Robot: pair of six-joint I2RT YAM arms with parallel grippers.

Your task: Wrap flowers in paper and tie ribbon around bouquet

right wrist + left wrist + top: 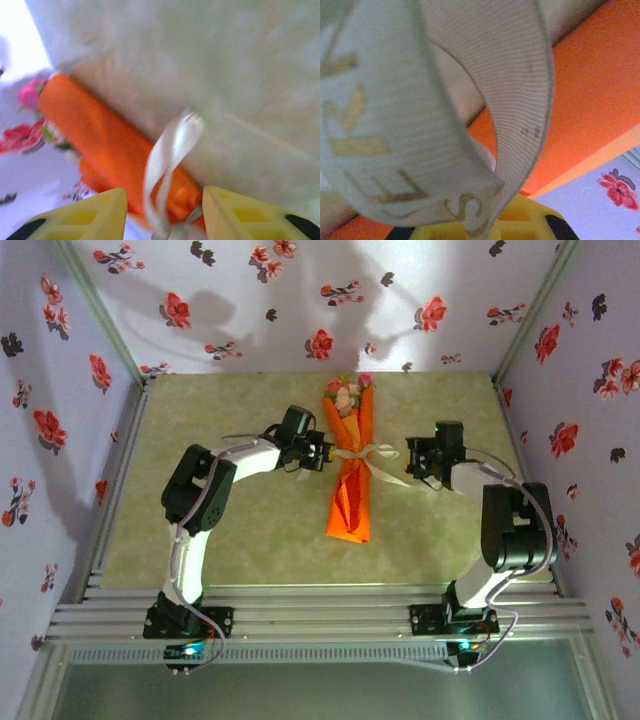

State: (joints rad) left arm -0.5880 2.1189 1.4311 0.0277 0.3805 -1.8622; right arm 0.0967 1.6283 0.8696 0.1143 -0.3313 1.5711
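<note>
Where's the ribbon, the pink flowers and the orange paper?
ribbon [362,454]: top view, its knotted middle.
flowers [348,392]: top view, a pink bloom.
orange paper [350,508]: top view, its lower half.

In my left wrist view the ribbon [420,125] hangs in front of the bouquet [590,100]. It is so close that its gold letters run off the edges unreadable, and it covers a small part of my left claw [323,452]. My right wrist view is blurred. The flowers [30,95] at the bouquet's wide end smear, and the fingers [85,215] of my right claw [165,215] are cropped at the bottom edge.
</note>
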